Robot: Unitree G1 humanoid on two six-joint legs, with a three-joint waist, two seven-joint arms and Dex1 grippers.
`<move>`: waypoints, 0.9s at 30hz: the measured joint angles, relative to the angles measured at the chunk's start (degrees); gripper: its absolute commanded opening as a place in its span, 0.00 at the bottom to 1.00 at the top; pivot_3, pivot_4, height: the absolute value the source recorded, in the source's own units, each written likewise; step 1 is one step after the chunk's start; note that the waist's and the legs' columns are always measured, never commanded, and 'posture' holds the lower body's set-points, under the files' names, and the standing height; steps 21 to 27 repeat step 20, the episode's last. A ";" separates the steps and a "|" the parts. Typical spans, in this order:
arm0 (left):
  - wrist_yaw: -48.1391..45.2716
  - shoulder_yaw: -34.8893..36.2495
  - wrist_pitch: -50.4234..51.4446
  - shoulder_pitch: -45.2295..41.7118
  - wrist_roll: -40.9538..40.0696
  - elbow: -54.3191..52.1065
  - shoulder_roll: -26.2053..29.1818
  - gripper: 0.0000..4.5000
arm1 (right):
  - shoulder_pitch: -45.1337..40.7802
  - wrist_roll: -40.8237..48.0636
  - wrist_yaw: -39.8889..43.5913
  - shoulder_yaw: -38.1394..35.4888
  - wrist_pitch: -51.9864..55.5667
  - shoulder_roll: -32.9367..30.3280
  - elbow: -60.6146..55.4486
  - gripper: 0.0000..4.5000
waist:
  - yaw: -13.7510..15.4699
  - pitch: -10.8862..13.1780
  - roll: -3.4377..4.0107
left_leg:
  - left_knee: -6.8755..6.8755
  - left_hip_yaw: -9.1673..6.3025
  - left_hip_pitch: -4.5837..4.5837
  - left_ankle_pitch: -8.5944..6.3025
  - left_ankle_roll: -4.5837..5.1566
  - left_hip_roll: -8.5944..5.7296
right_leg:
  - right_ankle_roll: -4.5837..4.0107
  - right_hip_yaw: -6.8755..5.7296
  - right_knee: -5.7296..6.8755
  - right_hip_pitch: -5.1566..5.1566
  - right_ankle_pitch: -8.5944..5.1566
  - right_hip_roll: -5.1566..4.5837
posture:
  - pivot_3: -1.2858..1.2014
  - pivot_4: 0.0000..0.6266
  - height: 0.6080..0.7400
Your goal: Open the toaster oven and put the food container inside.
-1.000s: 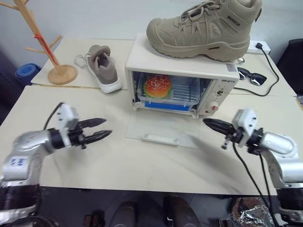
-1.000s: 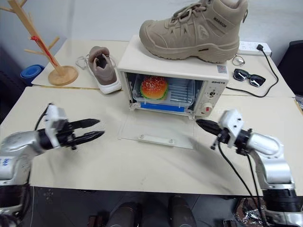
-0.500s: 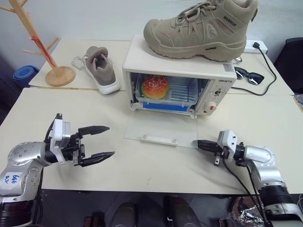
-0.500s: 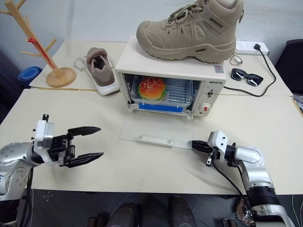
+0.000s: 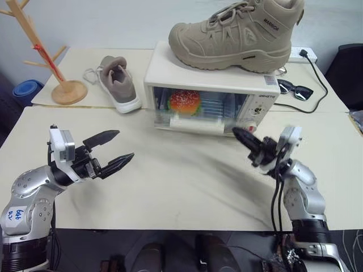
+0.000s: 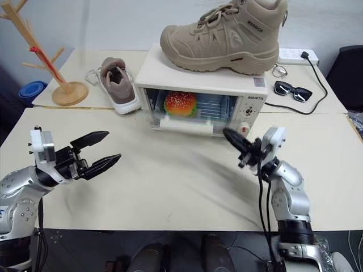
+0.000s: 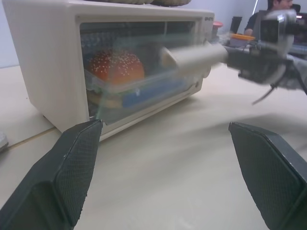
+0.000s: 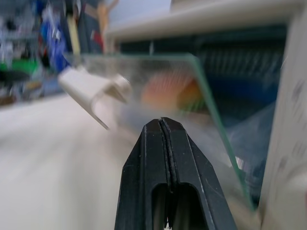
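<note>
Our right gripper (image 5: 239, 134), fingers pressed together and empty, sits against the toaster oven's (image 5: 211, 86) half-raised glass door (image 8: 158, 81); our left gripper (image 5: 116, 150) hangs spread wide, holding nothing. The food container (image 7: 125, 82) lies inside the oven, long side facing us.

The glass door (image 5: 195, 115) of the toaster oven (image 5: 211, 93) is smeared by motion, so its angle cannot be read exactly; its white handle (image 5: 197, 124) is only a pale streak. Behind the blurred glass, the food container (image 7: 125, 81) shows just its bun and a blue band, and its clips cannot be made out. The oven's knob and button (image 6: 245, 117) are blurred but can still be told apart. The boot (image 5: 237, 35) on the oven is cut off by the upper edge, and so is the wooden rack (image 5: 44, 55) at the left. The right end effector (image 5: 245, 137) is partly blurred, and whether it touches the door is unclear.
</note>
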 measured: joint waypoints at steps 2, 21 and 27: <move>-0.05 -0.30 -1.15 0.02 1.38 1.04 0.45 1.00 | -1.49 1.32 -0.35 -0.94 2.01 -0.85 -0.86 0.09 | 0.01 0.00 0.00 | -0.04 0.01 -0.01 0.00 0.00 0.00 | 0.00 0.00 -0.05 -0.01 0.00 0.00 | 0.52 0.24 1.00; -2.59 3.51 -14.45 18.62 11.82 5.48 3.57 1.00 | 14.14 -8.06 24.55 1.58 -6.99 -17.25 0.88 0.99 | -0.03 0.00 0.01 | -0.25 0.08 0.12 -0.09 0.17 0.01 | -0.04 0.05 -0.18 0.08 -0.02 -0.10 | 0.52 0.24 1.00; -2.59 3.51 -14.45 18.62 11.82 5.48 3.57 1.00 | 14.14 -8.06 24.55 1.58 -6.99 -17.25 0.88 0.99 | -0.03 0.00 0.01 | -0.25 0.08 0.12 -0.09 0.17 0.01 | -0.04 0.05 -0.18 0.08 -0.02 -0.10 | 0.52 0.24 1.00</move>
